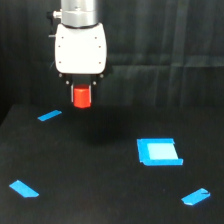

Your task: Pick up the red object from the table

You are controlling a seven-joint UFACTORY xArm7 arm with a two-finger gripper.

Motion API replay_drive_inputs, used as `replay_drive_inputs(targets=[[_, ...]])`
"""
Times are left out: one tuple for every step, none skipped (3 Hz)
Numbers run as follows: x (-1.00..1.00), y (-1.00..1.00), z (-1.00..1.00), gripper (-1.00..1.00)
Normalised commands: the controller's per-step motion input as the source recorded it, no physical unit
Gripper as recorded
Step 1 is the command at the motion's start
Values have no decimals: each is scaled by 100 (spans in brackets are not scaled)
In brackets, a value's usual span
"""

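Note:
The red object (pixel 82 97), a small red-orange stubby block, hangs under the white gripper body, held between the short dark fingers. The gripper (pixel 82 91) is shut on it at the upper left of the exterior view. The block is lifted off the black table (pixel 100 170); a faint shadow lies on the surface below and to the right of it. The lower end of the block sticks out below the fingers.
A blue square (pixel 159 151) lies on the table at centre right. Blue tape strips lie at the left (pixel 49 115), the lower left (pixel 24 188) and the lower right (pixel 195 196). A dark curtain backs the scene.

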Motion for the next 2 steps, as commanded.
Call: replay_drive_inputs(targets=[[1,10,5,-100],[-7,-1,7,-100]])
